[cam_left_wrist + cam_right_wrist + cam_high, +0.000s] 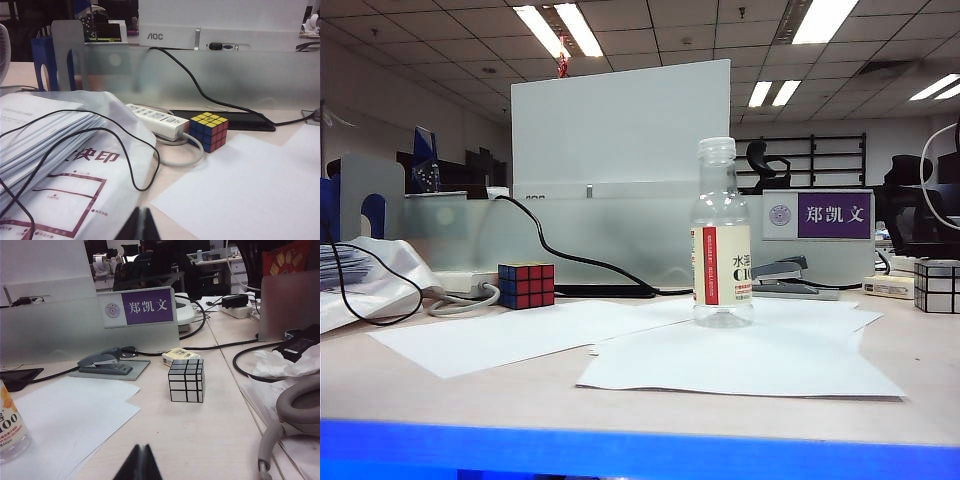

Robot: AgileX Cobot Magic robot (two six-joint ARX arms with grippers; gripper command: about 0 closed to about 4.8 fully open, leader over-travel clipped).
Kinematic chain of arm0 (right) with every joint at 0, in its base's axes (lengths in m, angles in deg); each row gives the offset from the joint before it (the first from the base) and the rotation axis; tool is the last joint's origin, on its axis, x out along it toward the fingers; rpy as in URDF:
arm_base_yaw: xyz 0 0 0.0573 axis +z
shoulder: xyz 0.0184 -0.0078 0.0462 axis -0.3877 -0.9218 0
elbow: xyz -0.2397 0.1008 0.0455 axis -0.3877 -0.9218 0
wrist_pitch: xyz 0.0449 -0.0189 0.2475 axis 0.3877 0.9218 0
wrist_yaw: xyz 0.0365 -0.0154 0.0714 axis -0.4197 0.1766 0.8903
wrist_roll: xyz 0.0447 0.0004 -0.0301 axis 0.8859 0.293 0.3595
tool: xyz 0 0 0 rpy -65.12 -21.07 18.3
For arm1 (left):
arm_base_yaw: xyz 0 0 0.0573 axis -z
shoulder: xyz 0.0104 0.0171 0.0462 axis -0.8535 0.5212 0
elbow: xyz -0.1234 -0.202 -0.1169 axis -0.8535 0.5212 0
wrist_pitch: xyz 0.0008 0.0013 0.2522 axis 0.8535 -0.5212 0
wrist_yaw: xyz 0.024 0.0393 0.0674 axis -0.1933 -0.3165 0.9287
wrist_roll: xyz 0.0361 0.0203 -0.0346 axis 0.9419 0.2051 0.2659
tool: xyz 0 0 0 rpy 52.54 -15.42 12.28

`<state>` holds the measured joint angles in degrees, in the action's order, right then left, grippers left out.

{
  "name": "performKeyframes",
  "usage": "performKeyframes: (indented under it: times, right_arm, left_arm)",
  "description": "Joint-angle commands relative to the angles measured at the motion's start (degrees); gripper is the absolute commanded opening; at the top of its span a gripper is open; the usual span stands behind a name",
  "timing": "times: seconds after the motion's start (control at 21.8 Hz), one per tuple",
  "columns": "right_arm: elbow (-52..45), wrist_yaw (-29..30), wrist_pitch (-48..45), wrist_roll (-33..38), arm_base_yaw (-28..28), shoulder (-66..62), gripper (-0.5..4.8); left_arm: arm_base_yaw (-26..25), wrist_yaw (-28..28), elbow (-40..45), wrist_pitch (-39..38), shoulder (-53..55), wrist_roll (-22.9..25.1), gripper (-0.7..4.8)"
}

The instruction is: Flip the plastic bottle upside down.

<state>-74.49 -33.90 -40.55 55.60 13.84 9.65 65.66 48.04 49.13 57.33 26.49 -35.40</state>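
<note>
So far nothing of the flip is done. Seen from the exterior camera, the plastic bottle (721,235) stands upright, cap on top, on white sheets of paper (740,365) near the middle of the desk (920,370). A coloured puzzle cube (526,285) sits well to its left, a stapler (779,272) just behind it to the right, and a purple name plate (833,215) stands further back. Neither arm appears in this view.

From the left wrist camera, the left end effector (140,225) shows as two dark tips pressed together, holding nothing. Ahead of it lie a paper stack in a plastic bag (60,165), a power strip (156,120) and the coloured cube; the bottle is out of sight.

From the right wrist camera, the right end effector (140,464) is likewise closed and empty. Only a lower edge of the bottle shows, apart from the tips. A silver mirror cube (186,380) sits ahead.

Everything remains: reaching, grasping, turning the bottle over and setting it on its cap.
</note>
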Motion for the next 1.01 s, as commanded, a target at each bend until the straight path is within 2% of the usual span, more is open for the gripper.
performKeyframes:
  times: [0.05,0.37,0.5,0.59,0.69,0.78,0.87,1.01]
  right_arm:
    - [-0.4,0.0,-0.7,0.0,0.1,-0.1,0.00]
    - [-0.4,0.2,-0.7,0.0,0.1,-0.1,0.00]
    - [-0.4,2.4,-1.0,0.9,0.1,-0.1,0.00]
    - [-0.4,6.4,-1.7,7.1,0.1,0.0,0.00]
    - [-0.4,13.4,-3.9,16.7,0.1,-0.1,-0.01]
    - [-0.4,15.9,-9.9,19.7,0.5,-0.3,-0.01]
    - [-0.4,15.0,-16.7,22.0,1.7,-0.4,-0.01]
    - [-0.4,9.9,-26.8,21.3,4.5,-0.6,-0.01]
  left_arm:
    - [0.0,-0.2,0.0,0.6,-0.1,-0.1,-0.04]
    - [0.0,-0.2,0.0,0.8,-0.1,-0.1,-0.04]
    - [0.0,-0.2,-0.1,0.9,-0.1,-0.1,-0.04]
    - [0.0,-0.2,-0.1,2.2,-0.1,-0.2,-0.04]
    - [0.0,-0.2,-0.1,4.7,-0.1,-3.5,-0.04]
    - [0.0,-0.9,-0.1,7.9,-0.1,-7.4,-0.04]
    - [0.0,-4.2,0.0,12.0,-0.1,-10.2,-0.04]
    - [0.1,-14.4,-0.1,20.2,0.3,-13.2,-0.05]
